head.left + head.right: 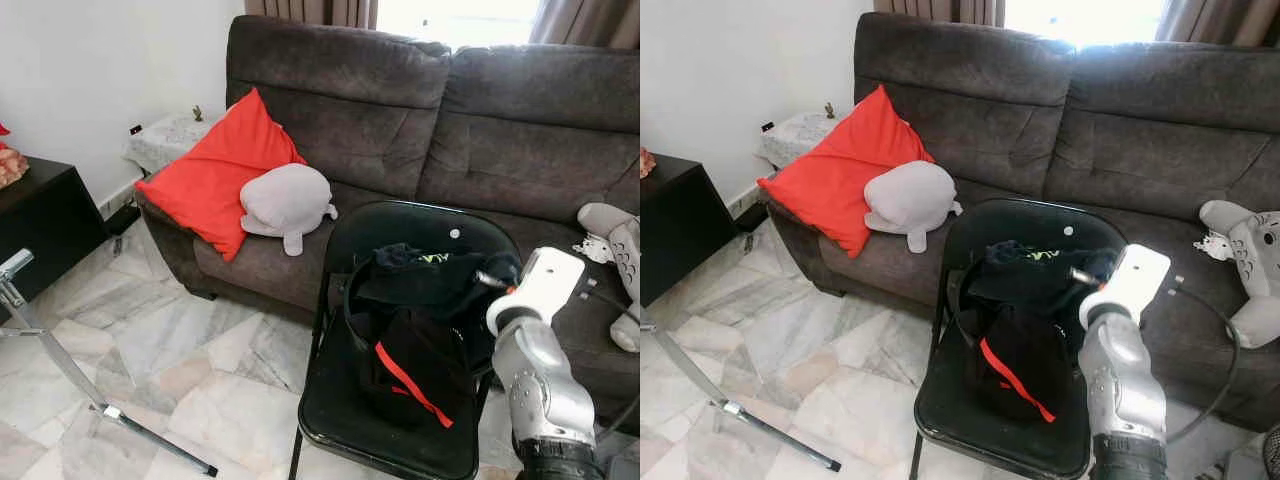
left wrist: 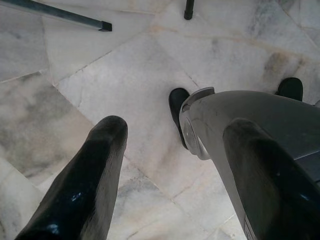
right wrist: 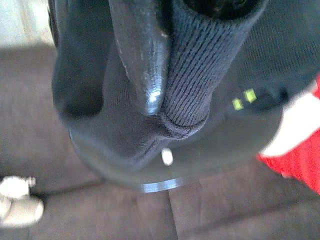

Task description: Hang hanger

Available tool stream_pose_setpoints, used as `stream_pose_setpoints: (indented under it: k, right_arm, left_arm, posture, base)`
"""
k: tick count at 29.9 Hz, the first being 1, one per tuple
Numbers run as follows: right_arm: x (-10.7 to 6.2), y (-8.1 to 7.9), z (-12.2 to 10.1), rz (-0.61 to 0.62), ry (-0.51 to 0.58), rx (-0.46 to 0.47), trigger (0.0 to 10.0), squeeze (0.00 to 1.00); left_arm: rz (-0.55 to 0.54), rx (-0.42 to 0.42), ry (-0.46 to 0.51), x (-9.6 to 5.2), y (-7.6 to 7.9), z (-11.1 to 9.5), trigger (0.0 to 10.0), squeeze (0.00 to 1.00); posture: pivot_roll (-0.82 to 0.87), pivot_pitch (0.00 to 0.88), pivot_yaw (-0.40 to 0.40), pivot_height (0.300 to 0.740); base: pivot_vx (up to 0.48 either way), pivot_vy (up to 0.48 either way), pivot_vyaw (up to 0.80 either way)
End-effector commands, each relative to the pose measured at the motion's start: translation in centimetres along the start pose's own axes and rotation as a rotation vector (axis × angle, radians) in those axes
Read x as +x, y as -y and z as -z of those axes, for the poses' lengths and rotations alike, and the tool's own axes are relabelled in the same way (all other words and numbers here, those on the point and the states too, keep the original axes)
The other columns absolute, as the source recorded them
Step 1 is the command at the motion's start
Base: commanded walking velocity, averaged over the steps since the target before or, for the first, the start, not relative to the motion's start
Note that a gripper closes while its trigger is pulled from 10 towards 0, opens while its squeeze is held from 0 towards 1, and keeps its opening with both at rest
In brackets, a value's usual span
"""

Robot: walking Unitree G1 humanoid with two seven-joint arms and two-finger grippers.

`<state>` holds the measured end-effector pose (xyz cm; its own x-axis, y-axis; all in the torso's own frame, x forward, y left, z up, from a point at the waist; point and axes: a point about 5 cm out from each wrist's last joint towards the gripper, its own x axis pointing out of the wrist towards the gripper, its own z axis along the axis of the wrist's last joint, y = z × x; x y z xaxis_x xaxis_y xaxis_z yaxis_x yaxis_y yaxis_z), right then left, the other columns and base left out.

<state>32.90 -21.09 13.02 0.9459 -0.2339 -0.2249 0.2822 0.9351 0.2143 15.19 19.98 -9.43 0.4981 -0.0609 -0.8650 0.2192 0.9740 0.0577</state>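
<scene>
- While we look down at the black folding chair (image 1: 400, 440) in the lower middle of the frame, our right pincer (image 3: 165, 75) is up at the chair's backrest, closed on a fold of the dark knit garment (image 1: 420, 275).
- From the right wrist we see one black finger (image 3: 142, 60) pressed against ribbed navy fabric, with small green marks beside it.
- We spot a black hanger (image 1: 350, 300) looping out of the clothing pile on the chair seat, toward its left edge.
- Under the knit lies a black garment with a red stripe (image 1: 410, 380).
- Behind the chair stands the dark sofa (image 1: 520, 130), with a red cushion (image 1: 215, 180) and a grey plush toy (image 1: 285, 205) on its left part.
- Our left pincer (image 2: 175, 170) hangs over the marble floor (image 2: 125, 85), fingers spread apart and holding nothing.
- At lower left a metal stand leg (image 1: 150, 435) crosses the floor.
</scene>
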Motion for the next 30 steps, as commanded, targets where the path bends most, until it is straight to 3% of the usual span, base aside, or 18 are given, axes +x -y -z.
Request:
stream_pose_setpoints:
  k: [1,7,11,14,17,18,19,22,24,26,28,30]
  right_arm:
    - [-0.1,-0.5,-0.2,-0.015,-0.003,-0.014,0.0,0.00]
    - [-0.1,-0.5,0.4,-0.018,-0.052,-0.038,0.0,0.00]
    - [-0.1,-0.4,-1.1,0.006,0.049,-0.060,0.0,0.00]
    - [-0.2,-0.9,-3.5,-0.008,0.181,-0.083,0.0,0.00]
    - [0.0,-1.0,-3.6,-0.009,0.171,-0.102,0.0,0.00]
    - [0.1,-0.8,-3.4,0.007,0.154,-0.097,1.4,0.00]
    - [0.1,-0.8,-3.4,0.007,0.154,-0.097,1.4,0.00]
    - [0.1,-0.6,-2.8,0.030,0.129,-0.095,6.9,0.00]
    - [0.1,-0.6,-2.7,0.028,0.128,-0.097,6.9,0.00]
    - [-0.1,-0.7,-2.3,0.025,0.119,-0.109,0.0,0.00]
    - [-0.2,-0.7,-2.1,0.025,0.115,-0.114,0.0,0.00]
    - [-0.6,-0.5,-0.6,0.039,0.050,-0.158,0.0,0.00]
  left_arm:
    - [-0.003,0.011,-0.028,-0.1,-0.3,0.5,10.0,0.00]
    - [0.002,0.011,-0.030,-0.1,-0.3,0.5,10.0,0.00]
    - [0.002,0.013,-0.031,-0.1,-0.4,0.5,10.0,0.00]
    - [0.002,0.015,-0.031,-0.1,-0.4,0.4,10.0,0.00]
    - [0.003,0.015,-0.031,-0.1,-0.4,0.4,10.0,0.00]
    - [0.004,0.014,-0.030,-0.1,-0.4,0.4,10.0,0.00]
    - [0.004,0.014,-0.030,-0.1,-0.4,0.4,10.0,0.00]
    - [0.005,0.012,-0.029,-0.1,-0.4,0.4,10.0,0.00]
    - [0.005,0.012,-0.030,-0.1,-0.4,0.4,10.0,0.00]
    - [0.006,0.013,-0.031,-0.1,-0.4,0.5,10.0,0.00]
    - [0.006,0.014,-0.031,-0.1,-0.4,0.5,10.0,0.00]
    - [0.006,0.013,-0.032,-0.1,-0.4,0.5,10.0,0.00]
  posture:
    - [0.08,0.000,0.049,0.740]
    - [0.09,0.000,0.049,0.740]
    - [0.09,0.000,0.051,0.740]
    - [0.08,0.000,0.052,0.740]
    - [0.08,0.000,0.052,0.740]
    - [0.08,0.000,0.052,0.740]
    - [0.08,0.000,0.052,0.740]
    - [0.09,0.000,0.052,0.740]
    - [0.09,0.000,0.052,0.740]
    - [0.08,0.000,0.052,0.740]
    - [0.08,0.000,0.052,0.740]
    - [0.08,0.000,0.051,0.740]
  base:
    - [0.000,0.000,0.00]
    - [0.000,0.000,0.00]
    - [0.000,0.000,0.00]
    - [0.000,0.000,0.00]
    - [0.000,0.000,0.00]
    - [0.000,0.000,0.00]
    - [0.000,0.000,0.00]
    - [0.000,0.000,0.00]
    - [0.000,0.000,0.00]
    - [0.000,0.000,0.00]
    - [0.000,0.000,0.00]
    - [0.000,0.000,0.00]
